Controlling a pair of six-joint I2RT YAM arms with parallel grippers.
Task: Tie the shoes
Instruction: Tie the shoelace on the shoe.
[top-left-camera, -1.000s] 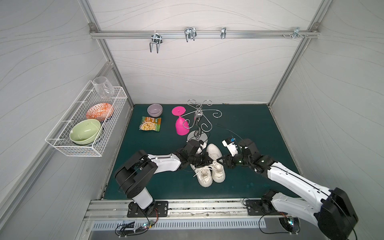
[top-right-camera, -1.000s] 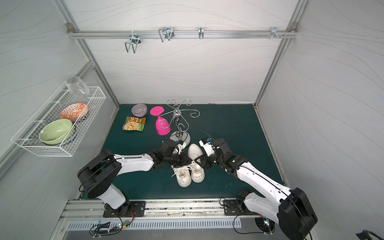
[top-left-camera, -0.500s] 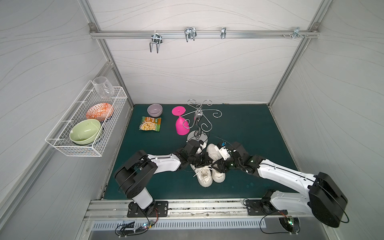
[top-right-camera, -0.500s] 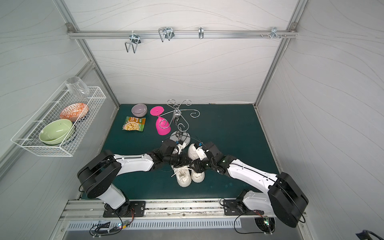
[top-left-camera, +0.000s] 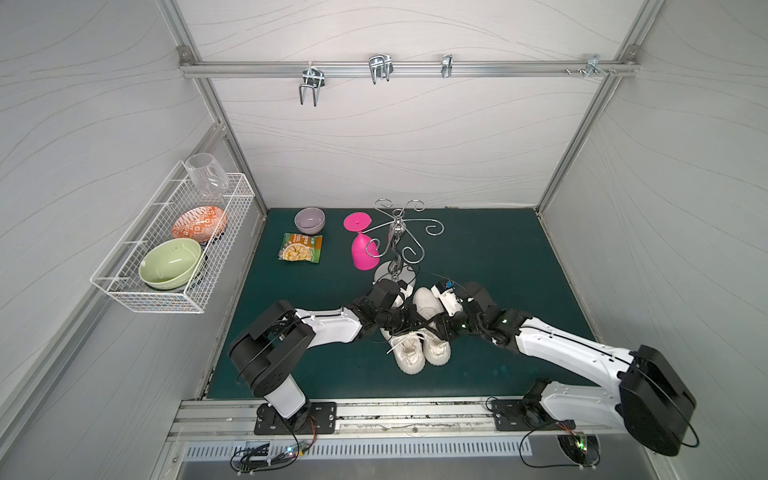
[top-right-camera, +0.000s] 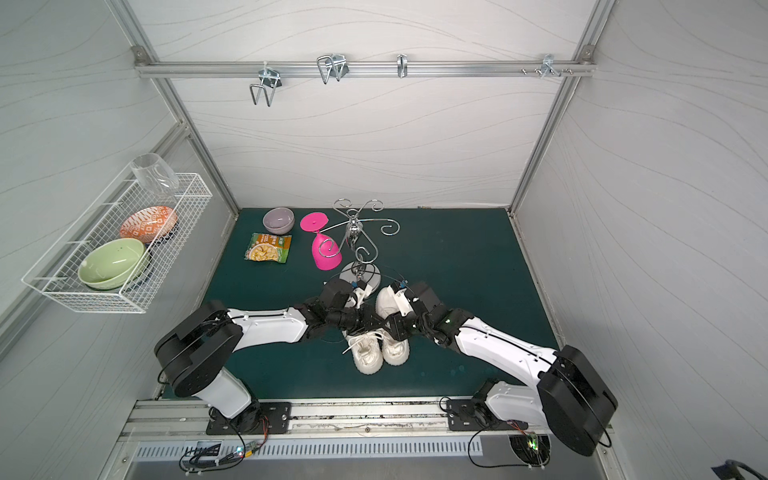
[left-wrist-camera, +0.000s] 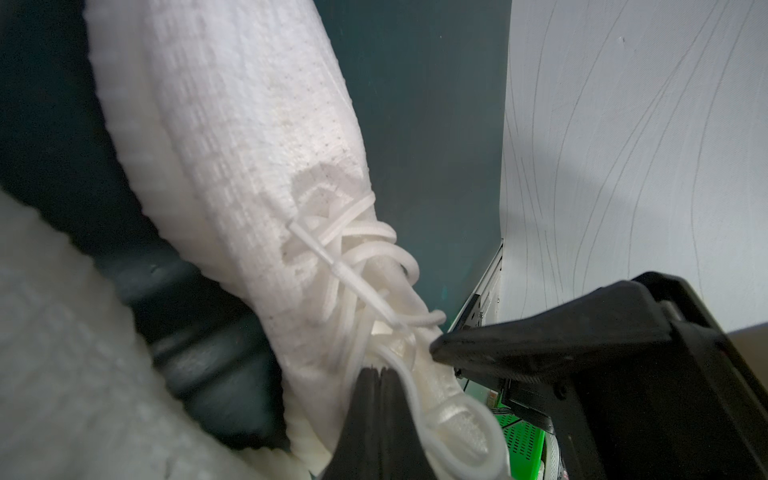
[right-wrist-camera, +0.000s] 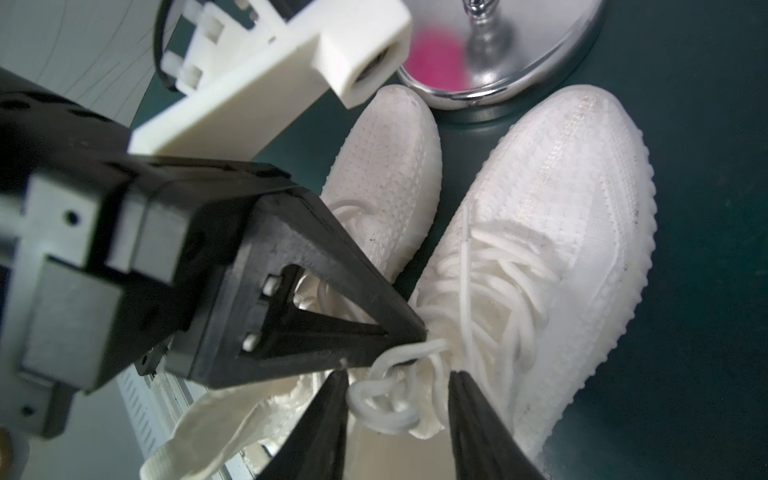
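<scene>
The shoes, two cream-white knit sneakers (top-left-camera: 409, 357) (top-left-camera: 438, 353), lie side by side on the green mat and show in both top views (top-right-camera: 365, 357). In the right wrist view their toes lie next to the chrome stand base. My left gripper (top-left-camera: 417, 324) (left-wrist-camera: 380, 374) hangs over the lacing, shut on a white lace that leaves its tip (right-wrist-camera: 419, 336). My right gripper (right-wrist-camera: 399, 374) (top-left-camera: 434, 328) faces it tip to tip. Its jaws stand open on either side of a lace loop (right-wrist-camera: 386, 411) above the shoe's opening.
A chrome hook stand (top-left-camera: 395, 266) rises just behind the shoes, with a pink goblet (top-left-camera: 365, 253) lying beside it. Farther back left are a snack bag (top-left-camera: 300, 247) and a grey bowl (top-left-camera: 309, 219). A wire basket (top-left-camera: 174, 291) holding bowls and a glass hangs on the left wall.
My right gripper has swung left over the shoes to meet the left gripper's tip, and its jaws have narrowed a little. The left arm has stayed put.
</scene>
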